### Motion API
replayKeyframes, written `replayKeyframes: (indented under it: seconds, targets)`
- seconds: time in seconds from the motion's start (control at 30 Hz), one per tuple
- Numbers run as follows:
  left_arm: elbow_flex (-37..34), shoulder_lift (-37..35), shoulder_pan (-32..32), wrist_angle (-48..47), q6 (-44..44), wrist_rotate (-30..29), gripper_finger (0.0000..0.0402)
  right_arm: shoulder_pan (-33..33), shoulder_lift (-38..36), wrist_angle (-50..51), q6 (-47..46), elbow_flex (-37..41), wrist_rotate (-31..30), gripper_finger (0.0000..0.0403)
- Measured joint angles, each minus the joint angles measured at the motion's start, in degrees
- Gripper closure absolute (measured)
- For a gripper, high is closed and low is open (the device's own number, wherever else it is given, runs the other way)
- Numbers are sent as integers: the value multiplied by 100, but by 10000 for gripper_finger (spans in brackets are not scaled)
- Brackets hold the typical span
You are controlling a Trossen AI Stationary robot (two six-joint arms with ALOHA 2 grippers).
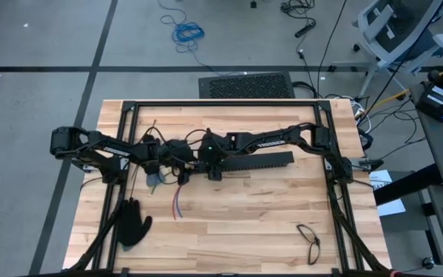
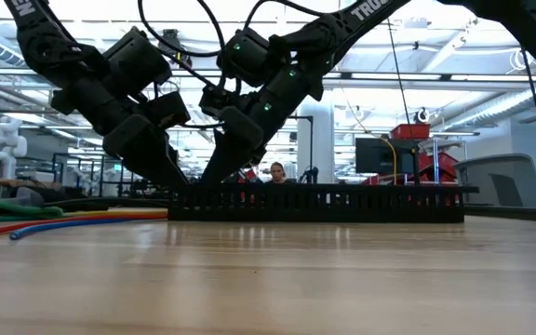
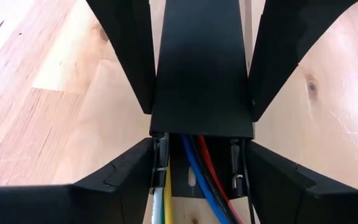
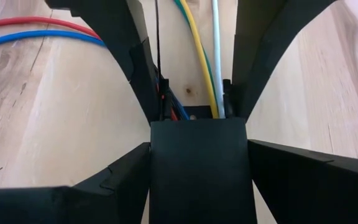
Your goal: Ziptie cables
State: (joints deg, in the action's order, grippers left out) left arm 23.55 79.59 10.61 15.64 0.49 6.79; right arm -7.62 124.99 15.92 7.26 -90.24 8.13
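Both arms reaching inward over the middle of the wooden worktop (image 1: pixel 229 223), meeting near the left end of a long black slotted bar (image 1: pixel 264 161) lying across the worktop. Left hand (image 1: pixel 162 159) and right hand (image 1: pixel 206 158) facing each other, close together, both at a flat black piece (image 3: pixel 201 68) between them. In the left wrist view, left fingers (image 3: pixel 120 180) spread either side of that piece, jaws closed onto it, touching it on both sides; right fingers (image 3: pixel 126 43) opposite, also straddling it. In the right wrist view, same layout mirrored: right fingers (image 4: pixel 110 186) apart on both sides of the black piece (image 4: pixel 201 168), not pinching anything visibly. Cables (image 3: pixel 191 180) running under or into the end of the black piece: blue, red, yellow-green, white strands side by side, plus a thin dark strand (image 4: pixel 157 37) alongside, possibly a ziptie, cannot tell for sure. In the high view, cables (image 1: pixel 178 196) trailing from the hands toward the near side of the worktop, red and blue ends loose. In the low view, cables (image 2: pixel 54 223) lying flat on the worktop at left, slotted bar (image 2: pixel 324 202) standing on edge behind, both arms coming down onto its left end. Black glove (image 1: pixel 133 223) on the worktop near the left edge, well apart from the hands. Glasses (image 1: pixel 309 240) near the right front corner. A person's head visible beyond the bar in the low view.
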Motion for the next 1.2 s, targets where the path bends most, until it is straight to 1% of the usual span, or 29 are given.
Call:
replayKeyframes:
  seconds: [0.1, 0.3, 0.57, 0.73, 0.9, 1.0, 1.1, 1.2]
  targets:
    - [-9, 2, 0, 37, 4, -4, 175, 1, 4, -87, 23, 7, 129, 160]
    - [-11, 4, -4, 96, 4, -39, 175, 11, 7, -124, 122, 7, 190, 160]
    - [20, -7, -4, -125, 127, -42, 175, 13, 7, -143, 155, -2, 202, 160]
    - [2, 9, -4, 84, 159, -51, 175, -17, 7, -137, 315, -2, 290, 160]
    - [0, 9, -4, 141, 476, -57, 175, -13, 7, -164, 530, -2, 367, 160]
    - [0, 11, -9, 167, 462, -55, 175, -13, 7, -155, 558, -5, 388, 160]
    - [0, 11, -9, 172, 457, -52, 164, -13, 7, -137, 563, -13, 398, 160]
    - [0, 11, -9, 180, 476, -56, 139, -9, 7, -134, 575, -13, 422, 160]
